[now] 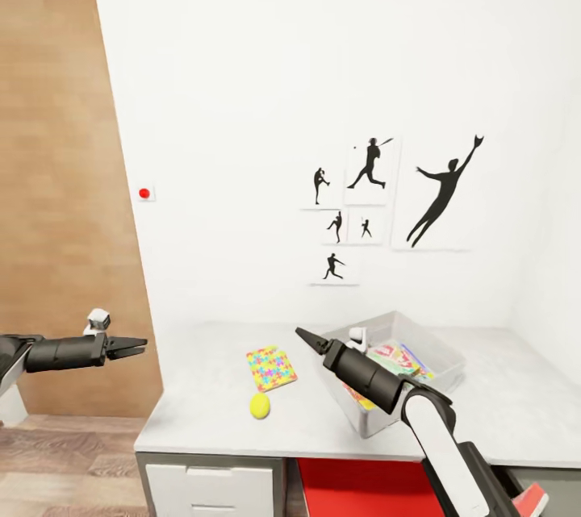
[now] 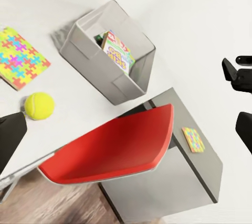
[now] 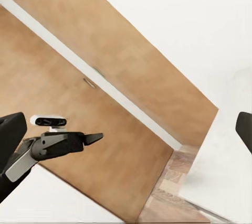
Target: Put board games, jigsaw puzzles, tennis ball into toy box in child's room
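On the white-grey table (image 1: 210,412) lies a jigsaw puzzle (image 1: 271,368) (image 2: 20,59), with the tennis ball (image 1: 259,406) (image 2: 39,105) just in front of it. To their right stands the grey toy box (image 1: 440,348) (image 2: 92,61) holding colourful board games (image 1: 397,359) (image 2: 118,51). A second jigsaw puzzle (image 2: 192,139) lies on a lower grey block beyond the chair. My right gripper (image 1: 305,335) hovers open above the table between the puzzle and the toy box. My left gripper (image 1: 135,348) (image 3: 94,139) hangs open off the table's left end. The bed is out of view.
A red chair (image 1: 363,489) (image 2: 113,148) is tucked under the table beside white drawers (image 1: 210,489). A wooden door (image 1: 56,178) (image 3: 105,103) stands at the left over wood-plank floor (image 1: 64,460). The white wall behind carries black silhouette pictures (image 1: 379,202).
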Controlling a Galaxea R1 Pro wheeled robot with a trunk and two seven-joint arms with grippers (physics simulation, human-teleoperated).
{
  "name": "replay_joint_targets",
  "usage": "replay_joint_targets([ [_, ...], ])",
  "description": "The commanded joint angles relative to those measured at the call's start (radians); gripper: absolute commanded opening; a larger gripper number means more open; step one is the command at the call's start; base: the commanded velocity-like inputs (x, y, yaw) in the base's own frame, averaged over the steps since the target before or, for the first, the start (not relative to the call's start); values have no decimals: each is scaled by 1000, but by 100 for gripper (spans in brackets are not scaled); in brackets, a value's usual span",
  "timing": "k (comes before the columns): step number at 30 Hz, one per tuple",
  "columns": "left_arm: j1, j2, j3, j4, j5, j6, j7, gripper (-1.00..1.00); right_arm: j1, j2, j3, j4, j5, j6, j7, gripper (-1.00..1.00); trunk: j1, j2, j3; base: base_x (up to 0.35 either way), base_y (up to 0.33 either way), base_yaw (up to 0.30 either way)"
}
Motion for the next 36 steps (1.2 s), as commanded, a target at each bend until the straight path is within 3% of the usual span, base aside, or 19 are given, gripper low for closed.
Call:
replay_joint_targets([
  [1, -1, 1, -7, 0, 6, 11, -3, 100, 0, -1, 1, 0, -1, 3, -3, 100, 0, -1, -1, 0, 0, 242],
  [9, -1, 1, -7, 0, 5, 9, -3, 100, 0, -2, 4, 0, -1, 2, -41, 100, 0, -1, -1, 0, 0, 171],
  [26, -1, 2, -8, 0, 10, 1, -3, 100, 0, -1, 6, -3, -3, -4, -51, 100, 0, -1, -1, 0, 1, 6],
  [36, -1, 2, -8, 0, 10, 1, -3, 100, 0, -1, 6, -4, -1, -4, -52, 100, 0, -1, -8, 0, 208, 74],
])
